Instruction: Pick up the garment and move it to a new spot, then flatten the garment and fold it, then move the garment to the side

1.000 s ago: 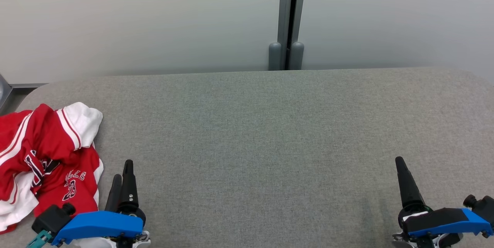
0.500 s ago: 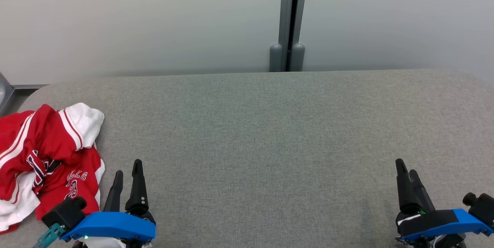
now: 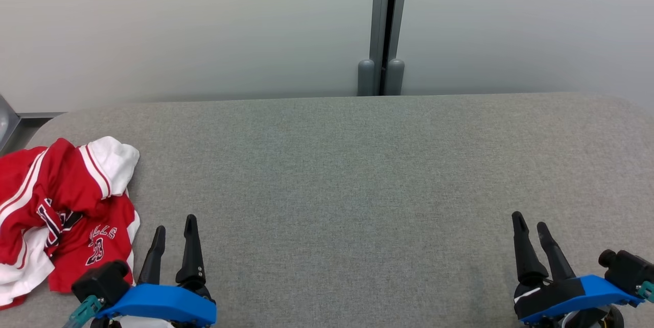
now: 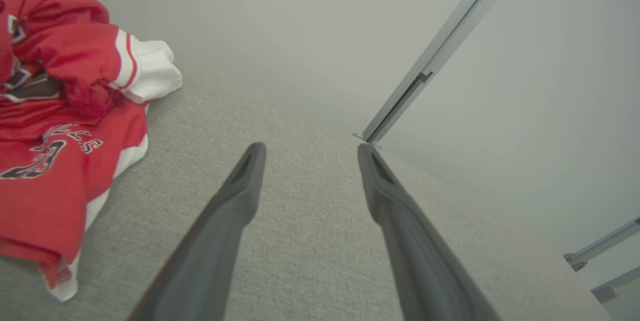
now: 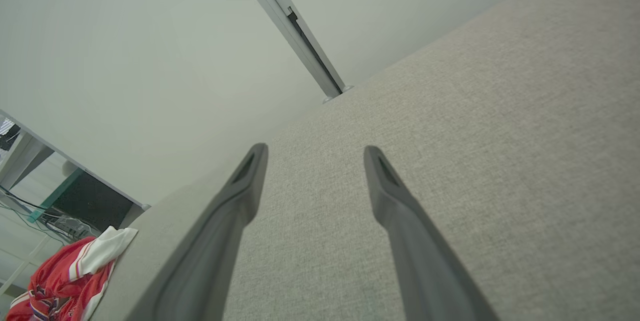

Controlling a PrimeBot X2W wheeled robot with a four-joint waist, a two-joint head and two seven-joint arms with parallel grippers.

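The garment [image 3: 61, 210] is a red and white jersey with dark lettering, lying crumpled at the left end of the grey fabric surface [image 3: 347, 174]. The left wrist view has the garment [image 4: 55, 121] at its left, and the right wrist view has it [image 5: 70, 276] small at the lower left. My left gripper [image 3: 175, 226] is open and empty, just right of the jersey and not touching it. Far off at the lower right, my right gripper [image 3: 529, 220] is open over bare fabric. Both wrist views show the jaws spread, left gripper [image 4: 310, 147], right gripper [image 5: 315, 148].
A pale wall with a grey vertical post [image 3: 386, 26] stands right behind the surface's far edge. The surface's rounded left end [image 3: 36, 129] lies close to the jersey. In the right wrist view, a desk with cables [image 5: 55, 211] stands beyond that end.
Both grippers have turned so that their two fingers now show side by side. The left gripper has shifted slightly right, the right has stayed in place. The jersey has not moved.
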